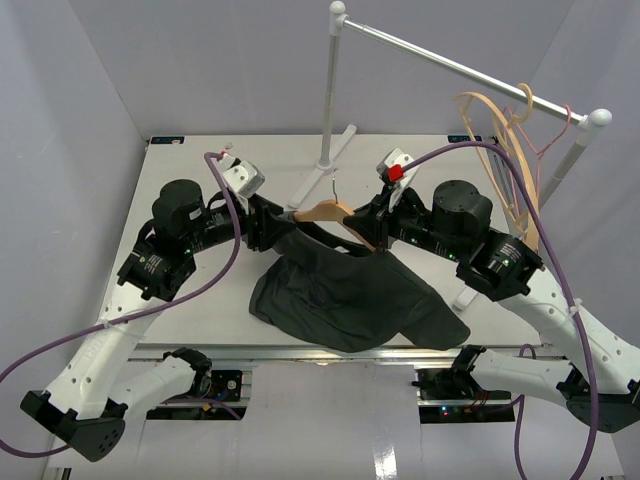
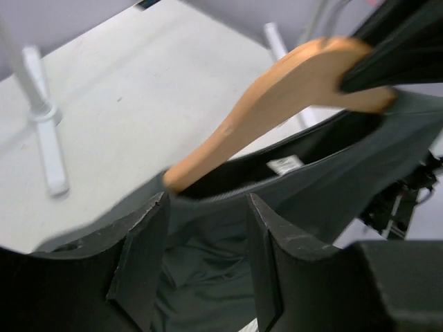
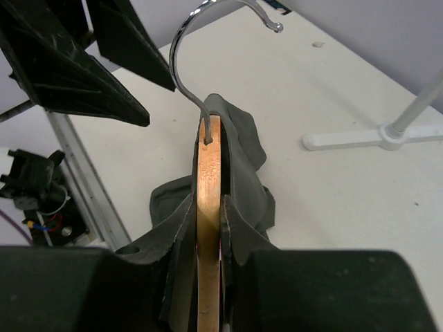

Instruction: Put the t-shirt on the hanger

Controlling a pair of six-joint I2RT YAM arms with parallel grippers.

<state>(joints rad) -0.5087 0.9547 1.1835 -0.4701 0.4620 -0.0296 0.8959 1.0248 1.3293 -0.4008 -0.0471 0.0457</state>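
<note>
The wooden hanger (image 1: pixel 335 212) is held above the table, hook up. My right gripper (image 1: pixel 372 240) is shut on its right arm; in the right wrist view the fingers (image 3: pixel 181 235) clamp the wood (image 3: pixel 208 173) edge-on. The dark t-shirt (image 1: pixel 350 295) hangs from the hanger down onto the table. My left gripper (image 1: pixel 283 222) is at the collar by the hanger's left end. In the left wrist view its jaws stand apart (image 2: pixel 208 200), shirt fabric (image 2: pixel 208 277) showing between them. The hanger's left tip (image 2: pixel 208 155) enters the neck opening near the white label (image 2: pixel 285 164).
A white garment rack stands at the back, its foot (image 1: pixel 325 165) on the table and its rail (image 1: pixel 450 65) running right. Spare tan hangers and a thin pink hanger (image 1: pixel 545 140) hang on the rail. The table's front edge (image 1: pixel 300 350) lies just under the shirt.
</note>
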